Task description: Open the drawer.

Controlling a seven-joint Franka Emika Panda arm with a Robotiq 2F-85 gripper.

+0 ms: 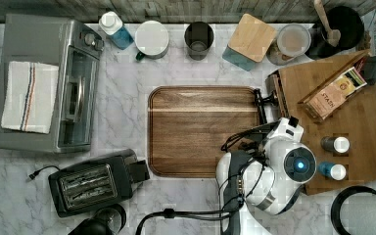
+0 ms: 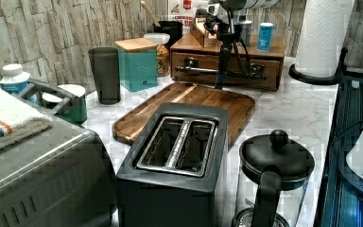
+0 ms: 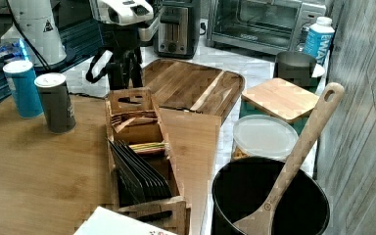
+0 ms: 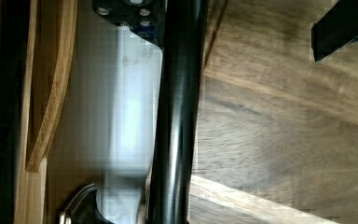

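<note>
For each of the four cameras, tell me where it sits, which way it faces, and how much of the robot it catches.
Top view: overhead, facing down on the tray; white arm at lower right.
Left view: low behind the toaster, facing the drawer; the arm's dark end hangs before it.
Right view: on the cabinet top, facing the oven; arm at upper left.
Wrist view: close on the black handle; a dark claw part at the corner.
Shared: left and right views both show the tray, from opposite ends.

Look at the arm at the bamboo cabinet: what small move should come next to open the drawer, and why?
Probably a short pull toward the serving tray. In the left view the gripper hangs at the black bar handle, and the drawer looks flush with the cabinet. The wrist view shows the bar close up; the fingers are open.
</note>
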